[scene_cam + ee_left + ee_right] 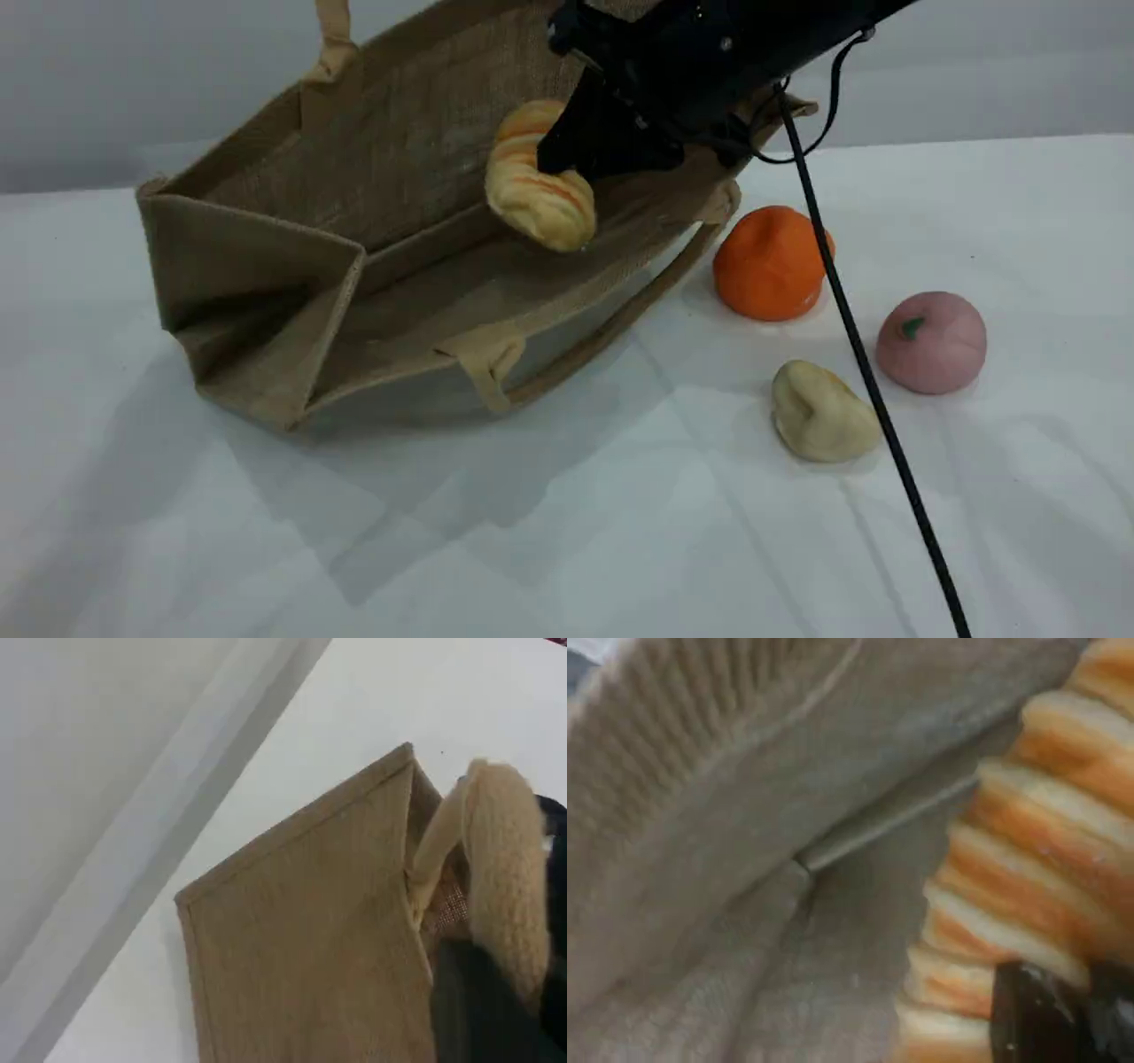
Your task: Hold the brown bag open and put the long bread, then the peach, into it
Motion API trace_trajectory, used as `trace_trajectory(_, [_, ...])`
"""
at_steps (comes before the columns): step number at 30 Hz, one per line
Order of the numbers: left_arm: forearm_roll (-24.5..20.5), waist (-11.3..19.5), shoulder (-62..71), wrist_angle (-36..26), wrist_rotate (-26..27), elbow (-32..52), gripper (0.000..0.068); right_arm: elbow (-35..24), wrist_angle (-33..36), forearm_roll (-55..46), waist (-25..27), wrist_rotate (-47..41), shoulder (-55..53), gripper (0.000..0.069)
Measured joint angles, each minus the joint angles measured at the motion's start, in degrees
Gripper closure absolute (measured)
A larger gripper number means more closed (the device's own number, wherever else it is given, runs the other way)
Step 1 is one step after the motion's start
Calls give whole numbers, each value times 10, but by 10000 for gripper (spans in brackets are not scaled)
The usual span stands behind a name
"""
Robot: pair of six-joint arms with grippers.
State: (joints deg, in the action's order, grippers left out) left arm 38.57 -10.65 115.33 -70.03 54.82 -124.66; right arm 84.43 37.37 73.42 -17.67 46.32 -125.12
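Orange-striped long bread (539, 199) hangs gripped by right pincer (569, 164) inside brown bag (390, 151).

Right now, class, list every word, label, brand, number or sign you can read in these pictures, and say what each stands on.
None: no readable text in any view. The brown bag, long bread, peach, orange fruit, pale lump and table show no print. The peach's green mark is a leaf shape, not a sign.
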Motion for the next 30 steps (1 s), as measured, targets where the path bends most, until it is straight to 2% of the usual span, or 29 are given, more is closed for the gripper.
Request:
trace_trajectory(2, [0,0,0,0,0,0,586,0,10,0,0,0,0,470])
trace_trajectory(5, [0,0,0,0,0,0,586,0,18,7,0,-1,0,286])
trace_trajectory(7, [0,0,0,0,0,0,586,0,29,10,1,-1,1,197])
trace_trajectory(9, [0,0,0,0,0,0,586,0,45,4,9,-1,5,151])
trace_trajectory(13, [0,0,0,1,-1,0,586,0,81,-20,38,-1,25,141])
trace_trajectory(21, [0,0,0,1,-1,0,586,0,171,-133,103,-41,92,198])
trace_trajectory(25, [0,0,0,1,-1,0,586,0,190,-226,121,-97,127,202])
trace_trajectory(30, [-1,0,0,1,-1,0,586,0,220,-389,125,-191,167,202])
